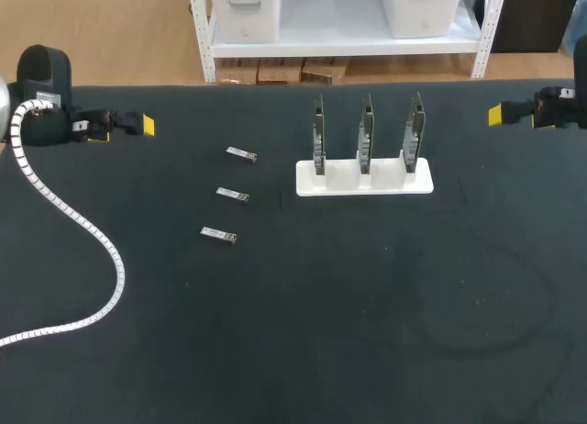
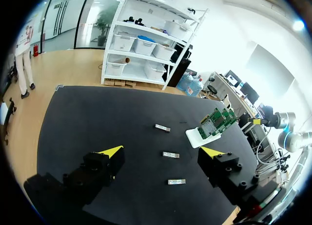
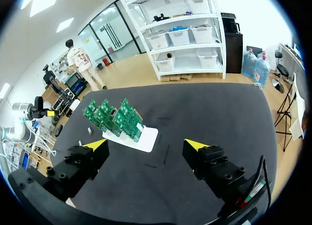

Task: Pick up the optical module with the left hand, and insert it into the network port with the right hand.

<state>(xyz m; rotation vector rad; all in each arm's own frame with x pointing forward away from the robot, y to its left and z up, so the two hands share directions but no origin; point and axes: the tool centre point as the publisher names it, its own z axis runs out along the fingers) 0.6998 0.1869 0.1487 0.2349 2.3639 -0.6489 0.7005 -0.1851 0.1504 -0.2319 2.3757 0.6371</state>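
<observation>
Barely begun: no module lifted, no port filled

From above, the left gripper (image 1: 138,126) hangs over the far left corner of the black table (image 1: 293,351) with nothing in it. Its spread cannot be judged from this side-on angle. Three small silver optical modules (image 1: 232,195) lie in a slanted row ahead of it, well apart from its tips. The right gripper (image 1: 496,115) sits at the opposite far corner, also empty. The white plastic stand (image 1: 363,180) with its three upright green circuit boards (image 1: 366,135) lies between this gripper and the modules.

Looking along the left gripper (image 2: 162,152), the fingers stand wide apart with only table between them. All three modules (image 2: 171,155) rest flat ahead, untouched.

Looking along the right gripper (image 3: 145,146), its fingers are likewise spread wide and bare, with the boards (image 3: 113,119) ahead and apart from it. The ports themselves are too small to make out.

So, by my reading, every step is yet to do: the grasp, the hand-over and the insertion.
</observation>
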